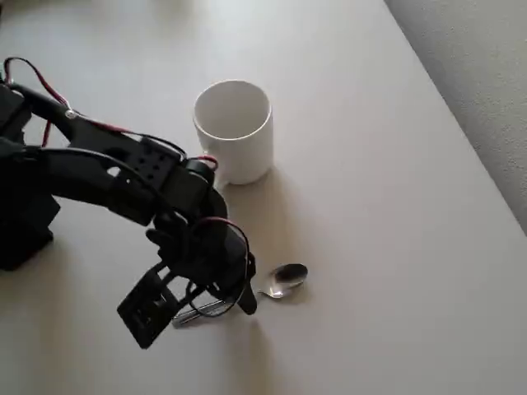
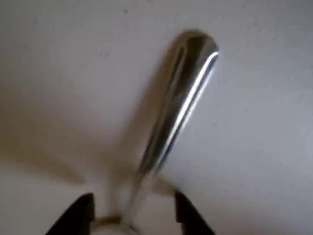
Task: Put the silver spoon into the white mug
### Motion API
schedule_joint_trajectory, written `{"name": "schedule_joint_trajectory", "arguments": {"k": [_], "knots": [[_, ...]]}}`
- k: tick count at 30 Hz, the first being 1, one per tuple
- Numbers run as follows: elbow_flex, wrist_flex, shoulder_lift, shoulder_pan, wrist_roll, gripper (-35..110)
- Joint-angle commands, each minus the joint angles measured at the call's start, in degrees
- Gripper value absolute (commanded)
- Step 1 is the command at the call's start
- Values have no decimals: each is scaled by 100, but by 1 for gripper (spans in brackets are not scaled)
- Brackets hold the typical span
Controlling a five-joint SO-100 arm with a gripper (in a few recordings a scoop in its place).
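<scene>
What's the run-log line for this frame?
phase: grasp | gripper: closing, straddling thin handle of shiny silver metal spoon | spoon: flat on table | glossy white ceramic mug: upright, empty

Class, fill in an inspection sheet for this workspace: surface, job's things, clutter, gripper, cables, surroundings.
Surface: pale table, plain.
Job's things: white mug upright, nothing seen inside; silver spoon lying flat in front of it, apart from the mug.
Clutter: nothing seen.
Gripper: gripper low over the spoon's handle, one finger either side, closing.
Cables: red and black wires along the arm.
Surroundings: grey textured floor past the table's right edge.
</scene>
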Motion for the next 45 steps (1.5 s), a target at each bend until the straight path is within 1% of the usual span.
{"name": "schedule_joint_trajectory", "arguments": {"k": [1, 3, 8, 11, 15, 27, 31, 37, 41, 45], "knots": [[-694, 229, -141, 114, 26, 7], [-1063, 492, -396, 141, 26, -2], [-2689, 1521, -1450, 237, 18, -2], [-3287, 1802, -1793, 290, -62, -2], [-3349, 1837, -1529, 308, -211, -2], [-3349, 2162, 606, 9, -650, -2], [-3349, 2294, 1063, -97, -800, -2], [-3322, 2742, 501, -123, -1195, -2], [-3340, 3050, -281, -281, -2294, -1], [-3340, 3182, -940, -352, -2698, 9]]}}
